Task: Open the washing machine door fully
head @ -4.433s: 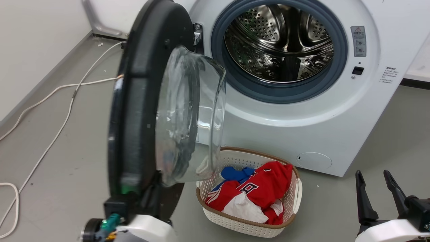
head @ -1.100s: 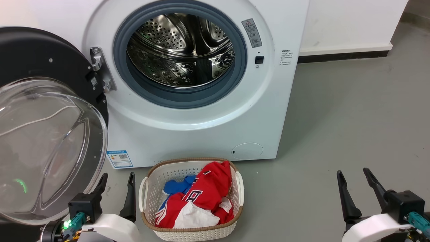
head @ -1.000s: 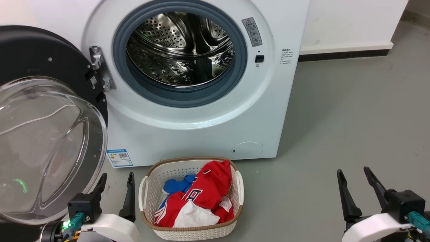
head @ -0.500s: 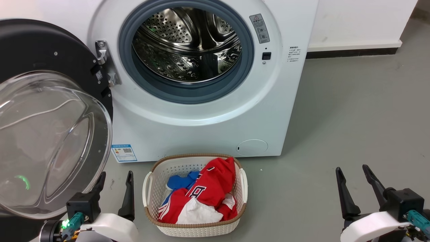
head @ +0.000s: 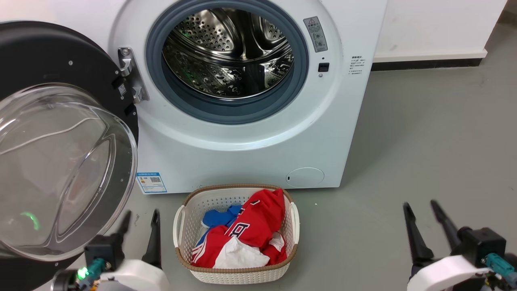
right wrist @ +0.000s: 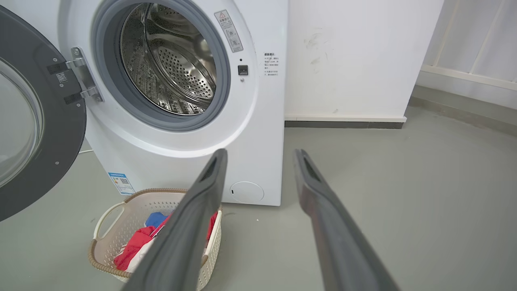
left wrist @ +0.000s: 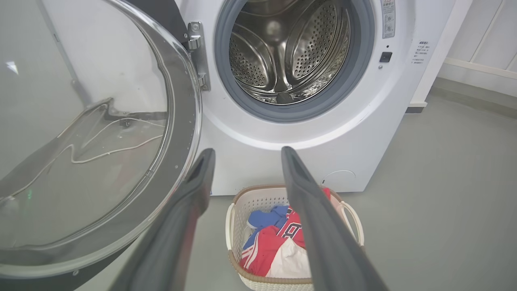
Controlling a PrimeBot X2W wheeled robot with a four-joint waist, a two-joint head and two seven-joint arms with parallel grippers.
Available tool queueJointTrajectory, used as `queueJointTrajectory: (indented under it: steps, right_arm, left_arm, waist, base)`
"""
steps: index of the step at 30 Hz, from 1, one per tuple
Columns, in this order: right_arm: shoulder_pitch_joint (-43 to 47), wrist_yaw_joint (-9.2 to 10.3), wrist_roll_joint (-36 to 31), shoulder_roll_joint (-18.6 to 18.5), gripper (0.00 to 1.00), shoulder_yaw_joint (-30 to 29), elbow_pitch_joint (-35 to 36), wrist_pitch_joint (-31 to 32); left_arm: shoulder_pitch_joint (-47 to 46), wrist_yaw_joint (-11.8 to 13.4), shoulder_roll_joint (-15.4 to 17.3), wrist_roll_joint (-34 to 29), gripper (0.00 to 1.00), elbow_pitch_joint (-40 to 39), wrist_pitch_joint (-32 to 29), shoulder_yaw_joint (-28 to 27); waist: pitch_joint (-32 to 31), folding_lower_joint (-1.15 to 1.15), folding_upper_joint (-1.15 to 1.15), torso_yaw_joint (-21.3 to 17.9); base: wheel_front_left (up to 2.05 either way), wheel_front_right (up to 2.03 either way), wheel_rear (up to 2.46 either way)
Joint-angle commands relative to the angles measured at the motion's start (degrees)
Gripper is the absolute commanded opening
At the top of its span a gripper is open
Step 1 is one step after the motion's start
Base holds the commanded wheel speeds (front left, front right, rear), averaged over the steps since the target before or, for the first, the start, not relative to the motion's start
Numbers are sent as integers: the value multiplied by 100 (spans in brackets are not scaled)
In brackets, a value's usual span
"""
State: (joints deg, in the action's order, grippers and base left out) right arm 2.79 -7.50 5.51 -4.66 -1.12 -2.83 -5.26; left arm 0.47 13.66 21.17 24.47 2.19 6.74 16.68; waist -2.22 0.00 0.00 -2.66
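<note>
The door (head: 60,153) stands wide off the drum (head: 228,52) — you can likely call it done. Your left claw (head: 141,214) and right claw (head: 420,205) both spread, empty (left near the glass).

Upper centre: washing machine (head: 250,149), drum opening (head: 228,52) in its front. Left of frame: washing machine door (head: 60,141), hung on hinge (head: 131,74) left of opening. Bottom centre, on floor before machine: laundry basket (head: 236,275), clothes (head: 250,230) inside. Lower left: left gripper (head: 141,213), between door and basket. Lower right: right gripper (head: 420,204).
</note>
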Motion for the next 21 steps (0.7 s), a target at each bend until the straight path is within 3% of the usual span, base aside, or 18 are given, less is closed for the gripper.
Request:
queueJointTrajectory:
  steps: [1,5,21]
  right_arm:
    - [-16,0,62,2,0,-11,-33,8]
    - [-119,0,830,17,0,-81,-144,139]
    - [-271,0,2425,49,0,-160,-314,334]
  left_arm:
    - [13,-16,-32,62,0,-5,-10,-17]
    - [-27,-177,-172,673,0,54,-108,-202]
    - [-197,-587,-475,1940,0,336,-330,-601]
  waist:
    - [2,0,0,3]
    - [14,0,0,14]
    - [42,0,0,47]
  base:
    - [0,0,0]
    - [0,0,0]
    - [0,0,0]
